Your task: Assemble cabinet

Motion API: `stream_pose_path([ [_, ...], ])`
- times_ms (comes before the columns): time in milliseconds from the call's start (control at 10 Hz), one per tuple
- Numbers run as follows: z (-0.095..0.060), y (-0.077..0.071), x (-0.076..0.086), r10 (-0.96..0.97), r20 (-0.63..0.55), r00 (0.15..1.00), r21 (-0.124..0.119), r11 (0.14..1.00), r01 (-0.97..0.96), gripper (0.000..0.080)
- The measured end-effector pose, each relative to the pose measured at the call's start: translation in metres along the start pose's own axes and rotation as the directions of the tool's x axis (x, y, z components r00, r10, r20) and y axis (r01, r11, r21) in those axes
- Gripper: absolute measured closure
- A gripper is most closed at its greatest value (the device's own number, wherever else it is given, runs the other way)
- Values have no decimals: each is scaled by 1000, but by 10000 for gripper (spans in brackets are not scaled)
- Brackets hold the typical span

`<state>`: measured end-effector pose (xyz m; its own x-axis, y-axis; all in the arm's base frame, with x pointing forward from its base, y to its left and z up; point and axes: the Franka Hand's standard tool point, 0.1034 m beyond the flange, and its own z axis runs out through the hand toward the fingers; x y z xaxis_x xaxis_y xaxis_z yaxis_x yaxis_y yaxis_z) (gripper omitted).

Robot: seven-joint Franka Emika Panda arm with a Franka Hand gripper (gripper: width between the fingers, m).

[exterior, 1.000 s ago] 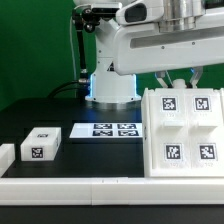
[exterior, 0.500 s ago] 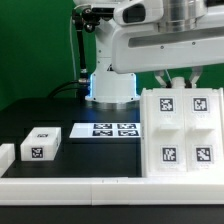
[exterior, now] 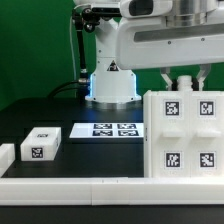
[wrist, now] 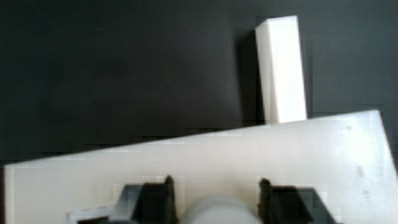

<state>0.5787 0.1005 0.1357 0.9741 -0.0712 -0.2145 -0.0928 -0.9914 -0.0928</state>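
The cabinet (exterior: 184, 134), a large white block with four black-and-white tags on its face, stands upright at the exterior view's right. My gripper (exterior: 180, 87) comes down onto its top edge, one finger on each side of a white rounded part of it. In the wrist view the two dark fingers (wrist: 148, 200) are set apart around that rounded part, with the gripper (wrist: 215, 205) over the cabinet's white surface (wrist: 214, 160). The gripper is shut on the cabinet.
A small white tagged box (exterior: 40, 145) lies at the exterior view's left, with another white piece (exterior: 5, 154) at the edge. The marker board (exterior: 105, 130) lies in the middle. A low white rail (exterior: 90, 187) runs along the front; a rail (wrist: 281, 70) shows in the wrist view. The robot base (exterior: 110, 85) stands behind.
The arm has stayed at about the same height, and the cabinet has stayed upright, its face now squarer to the exterior camera and shifted slightly right.
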Motion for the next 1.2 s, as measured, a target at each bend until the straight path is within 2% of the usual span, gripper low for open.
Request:
stream_pose_path([
  [300,0,0,1,1,-1,1000,0,1000,-1,578],
  [800,-8,-3,38,9,-33,999,6,1000,-8,578],
  [1200,-8,-4,39,8,-31,999,6,1000,-8,578],
])
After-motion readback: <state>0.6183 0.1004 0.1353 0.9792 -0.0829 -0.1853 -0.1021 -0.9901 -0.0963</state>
